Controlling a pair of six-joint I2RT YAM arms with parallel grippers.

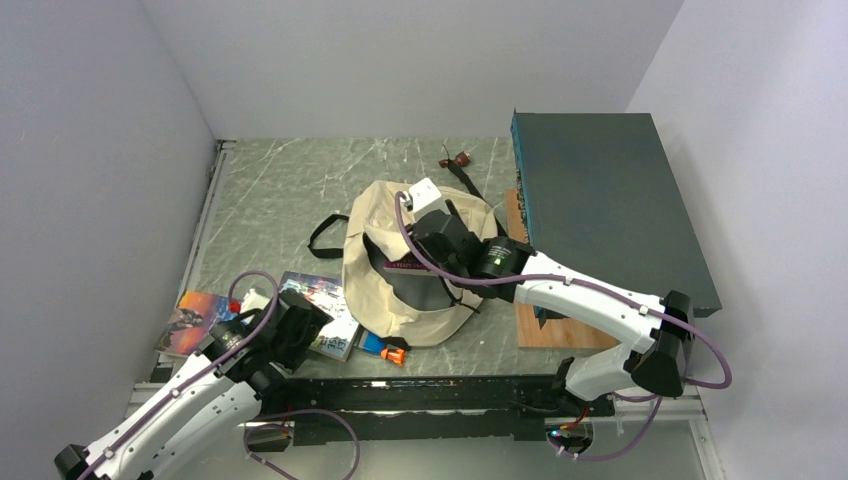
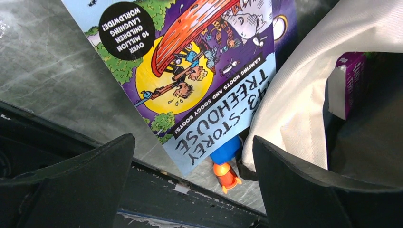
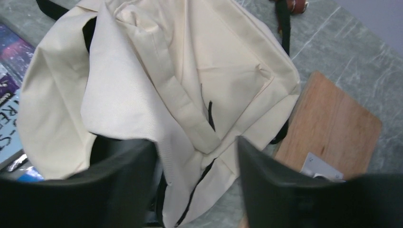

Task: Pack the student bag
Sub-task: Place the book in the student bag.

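1. The right arm reached from its base over the table, wrist bent down, so the right gripper [image 3: 192, 145] hovered directly above the student bag [image 3: 228, 71].
2. Its jaws stood apart with nothing clamped; a folded strip of the bag's fabric lay beneath the gap.
3. The left arm stretched low and forward, and the left gripper [image 2: 192, 142] was spread wide, empty, above the near corner of a book.
4. The student bag was cream canvas, lying slumped and creased on the table with its mouth gaping and black straps trailing from it. It sat under the right gripper and just right of the left gripper.
5. Counted: 1 bag and 4 books. The treehouse book [image 2: 209, 85] lay below the left gripper, partly covering another book. A colourful book [image 1: 195, 322] lay on the gripper's left. A purple book [image 2: 351, 80] sat inside the bag's mouth.
6. 1 blue marker with an orange cap [image 2: 225, 166] lay right of the left gripper, poking out from under the treehouse book, beside the bag's edge.
7. 1 wooden board [image 3: 328, 123] lay right of the right gripper, and 1 dark teal box [image 1: 610, 200] rested beyond it.
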